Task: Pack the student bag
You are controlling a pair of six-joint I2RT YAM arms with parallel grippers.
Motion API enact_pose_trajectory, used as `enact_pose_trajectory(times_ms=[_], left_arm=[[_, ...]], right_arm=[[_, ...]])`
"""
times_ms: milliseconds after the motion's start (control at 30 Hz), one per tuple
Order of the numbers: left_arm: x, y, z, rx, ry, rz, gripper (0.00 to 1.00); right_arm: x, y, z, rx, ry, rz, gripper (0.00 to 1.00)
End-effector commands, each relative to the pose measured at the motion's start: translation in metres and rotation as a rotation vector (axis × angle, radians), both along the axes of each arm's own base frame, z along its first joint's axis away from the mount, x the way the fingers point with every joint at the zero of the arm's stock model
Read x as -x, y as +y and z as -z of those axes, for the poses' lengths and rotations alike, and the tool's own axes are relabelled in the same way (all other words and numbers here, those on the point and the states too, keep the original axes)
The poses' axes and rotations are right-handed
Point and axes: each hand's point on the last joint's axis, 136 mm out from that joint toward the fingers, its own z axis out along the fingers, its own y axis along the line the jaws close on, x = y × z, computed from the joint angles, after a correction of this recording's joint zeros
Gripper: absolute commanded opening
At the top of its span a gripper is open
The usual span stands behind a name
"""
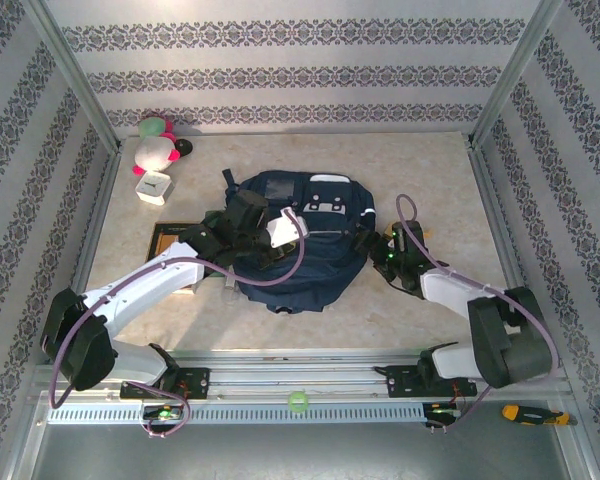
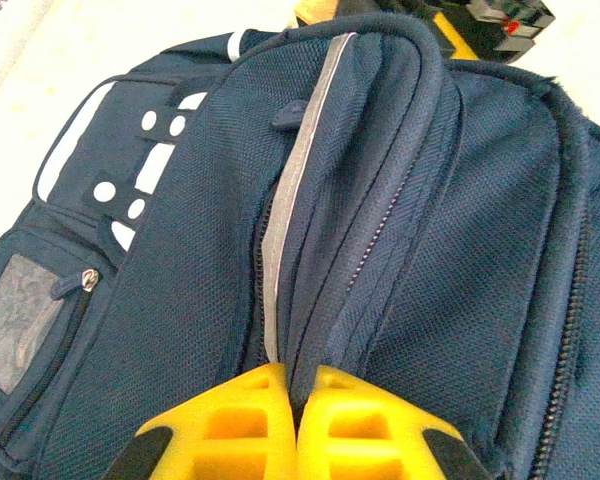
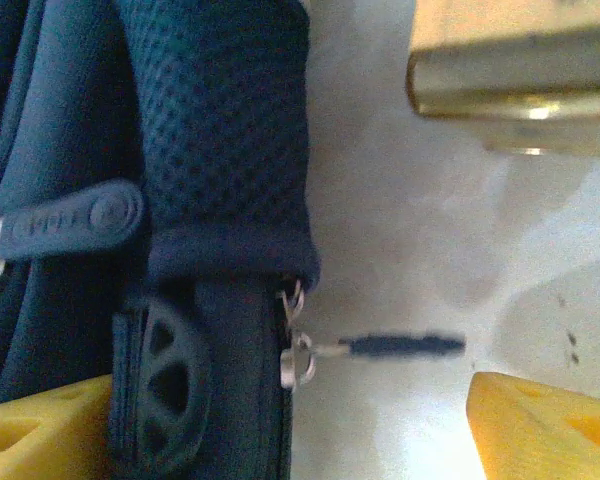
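Note:
The student bag (image 1: 310, 255) is a navy-blue backpack lying flat mid-table, its grey-white patches (image 1: 328, 205) toward the far side. My left gripper (image 1: 298, 228) rests on top of it. In the left wrist view the yellow fingers (image 2: 230, 425) are shut on a raised fold of navy fabric (image 2: 320, 330) beside a zipper and the thin pale stripe (image 2: 280, 240). My right gripper (image 1: 382, 250) sits at the bag's right edge. Its fingers (image 3: 545, 420) stand wide open, with the bag's side and a metal zipper slider with a dark pull (image 3: 400, 346) between them.
A pink, white and green plush toy (image 1: 158, 145) and a small white box (image 1: 153, 188) sit at the far left. A brown flat item (image 1: 168, 240) lies under the left arm. A tan wooden object (image 3: 510, 70) lies just right of the bag. A yellow-handled tool (image 1: 525, 413) rests on the near rail.

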Motion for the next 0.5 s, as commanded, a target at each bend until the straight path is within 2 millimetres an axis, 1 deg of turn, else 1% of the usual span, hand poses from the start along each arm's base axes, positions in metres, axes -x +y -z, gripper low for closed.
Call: enact_pose_trajectory(times_ms=[0,67,200,267,367,467], left_arm=[[0.003,-0.011,-0.048,0.141,-0.089,0.029,0.00],[0.004,-0.011,-0.047,0.144,-0.088,0.027,0.00],[0.008,-0.012,-0.043,0.143,-0.069,0.039,0.00],[0.009,-0.012,-0.041,0.144,-0.060,0.045,0.00],[0.010,-0.011,-0.039,0.143,-0.055,0.039,0.00],[0.013,-0.010,-0.037,0.143,-0.048,0.039,0.00]], right_arm=[[-0.030,-0.009,-0.013,-0.010,-0.067,0.050,0.85],[-0.038,-0.017,-0.010,0.003,-0.064,0.066,0.86],[-0.055,-0.039,-0.004,0.021,-0.056,0.112,0.86],[-0.064,-0.048,-0.005,0.021,-0.060,0.123,0.86],[-0.078,-0.052,-0.012,0.009,-0.077,0.094,0.86],[-0.086,-0.057,-0.022,0.010,-0.097,0.072,0.86]])
